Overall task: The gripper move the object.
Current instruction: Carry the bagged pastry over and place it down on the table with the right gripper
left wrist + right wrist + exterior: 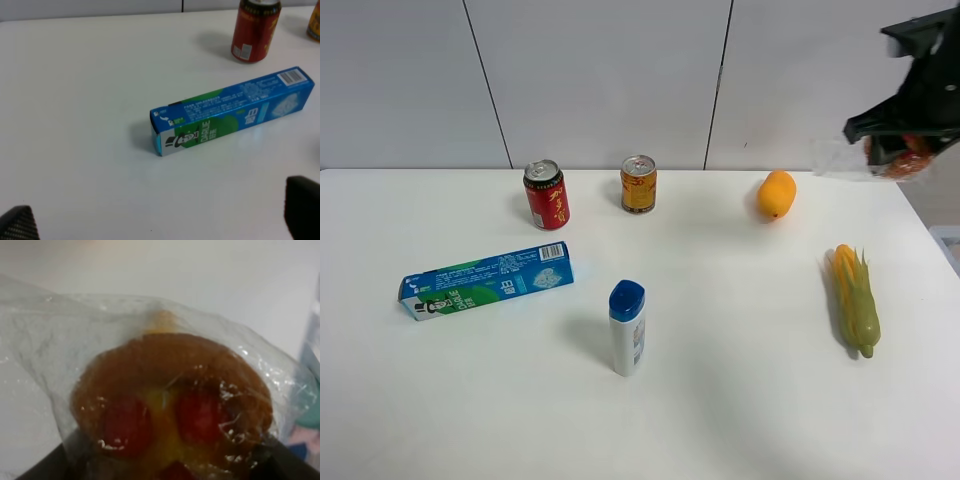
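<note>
Pinching the plastic-wrapped round golden-brown bun (pixel 904 165), the black right claw (pixel 898 148) holds it lifted clear of the white bench (pixel 740 400); placing remains.

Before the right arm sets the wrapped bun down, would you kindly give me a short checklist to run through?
1. Bun clamped in right tool: ok.
2. Bun off the table: ok, it looks lifted.
3. Plastic wrap untorn: cannot tell; loose film sticks out sideways.
4. Mango apart from the bun: ok.
5. Bare surface between mango and corn cob: ok.
6. Left tool out of the way: ok, open short of the toothpaste box.
</note>
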Controlling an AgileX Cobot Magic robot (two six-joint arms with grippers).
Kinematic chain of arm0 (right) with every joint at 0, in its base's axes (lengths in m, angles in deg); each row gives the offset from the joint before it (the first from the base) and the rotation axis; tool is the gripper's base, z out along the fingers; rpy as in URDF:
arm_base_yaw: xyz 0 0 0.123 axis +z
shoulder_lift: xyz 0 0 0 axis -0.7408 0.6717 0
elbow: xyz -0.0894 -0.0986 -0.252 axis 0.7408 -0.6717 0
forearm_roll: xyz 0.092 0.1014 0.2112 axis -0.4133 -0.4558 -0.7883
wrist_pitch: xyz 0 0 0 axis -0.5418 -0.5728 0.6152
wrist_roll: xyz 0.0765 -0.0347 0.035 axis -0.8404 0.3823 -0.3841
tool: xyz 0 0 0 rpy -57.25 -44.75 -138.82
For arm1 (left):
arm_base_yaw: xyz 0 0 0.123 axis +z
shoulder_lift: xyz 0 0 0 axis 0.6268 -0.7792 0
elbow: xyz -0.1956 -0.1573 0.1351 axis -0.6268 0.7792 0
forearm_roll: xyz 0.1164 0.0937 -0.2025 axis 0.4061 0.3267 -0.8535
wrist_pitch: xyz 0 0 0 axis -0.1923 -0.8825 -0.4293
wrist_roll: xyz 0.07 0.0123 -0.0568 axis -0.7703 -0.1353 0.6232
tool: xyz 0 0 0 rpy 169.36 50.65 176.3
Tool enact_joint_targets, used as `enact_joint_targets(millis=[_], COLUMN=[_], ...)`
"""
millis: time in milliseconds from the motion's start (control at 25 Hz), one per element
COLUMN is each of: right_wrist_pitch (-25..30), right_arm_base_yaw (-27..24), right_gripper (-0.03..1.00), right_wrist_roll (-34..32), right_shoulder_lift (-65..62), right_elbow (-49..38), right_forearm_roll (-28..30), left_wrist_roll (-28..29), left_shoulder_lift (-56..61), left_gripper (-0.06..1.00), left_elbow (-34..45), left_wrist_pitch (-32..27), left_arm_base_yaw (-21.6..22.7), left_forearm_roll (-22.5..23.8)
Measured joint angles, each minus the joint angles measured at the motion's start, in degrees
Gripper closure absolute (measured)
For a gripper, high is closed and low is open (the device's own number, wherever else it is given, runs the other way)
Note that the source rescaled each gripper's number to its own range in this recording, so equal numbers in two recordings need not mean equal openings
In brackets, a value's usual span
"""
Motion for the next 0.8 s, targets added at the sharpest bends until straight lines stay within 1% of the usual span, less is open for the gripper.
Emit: enact_joint_targets(millis=[120, 160, 240, 360, 520, 680, 800], right_wrist_pitch=[-0.25, -1.38, -5.12, -11.57, -18.71, -25.95, -28.77], right_arm_base_yaw=[-6.78, -8.35, -11.6, -14.91, -16.0, -16.0, -16.0], right_gripper=[0.95, 0.95, 0.95, 0.95, 0.95, 0.95, 0.95], right_wrist_roll=[0.23, 0.61, 1.33, 1.65, 1.71, 1.65, 1.6], right_shoulder_lift=[-0.15, -0.15, -0.15, 0.65, 5.58, 13.21, 18.38], right_elbow=[0.0, 0.0, 0.0, 0.0, 0.0, 0.0, 0.0], right_forearm_roll=[0.34, 0.4, 0.4, 0.4, 0.15, -2.77, -4.19], left_wrist_roll=[0.0, 0.0, 0.0, 0.0, 0.0, 0.0, 0.0], left_shoulder_lift=[0.0, 0.0, 0.0, 0.0, 0.0, 0.0, 0.0], left_gripper=[-0.06, -0.06, -0.06, -0.06, -0.06, -0.06, -0.06], left_elbow=[0.0, 0.0, 0.0, 0.0, 0.0, 0.0, 0.0], left_wrist_pitch=[0.0, 0.0, 0.0, 0.0, 0.0, 0.0, 0.0], left_arm_base_yaw=[0.0, 0.0, 0.0, 0.0, 0.0, 0.0, 0.0], left_forearm_roll=[0.0, 0.0, 0.0, 0.0, 0.0, 0.0, 0.0])
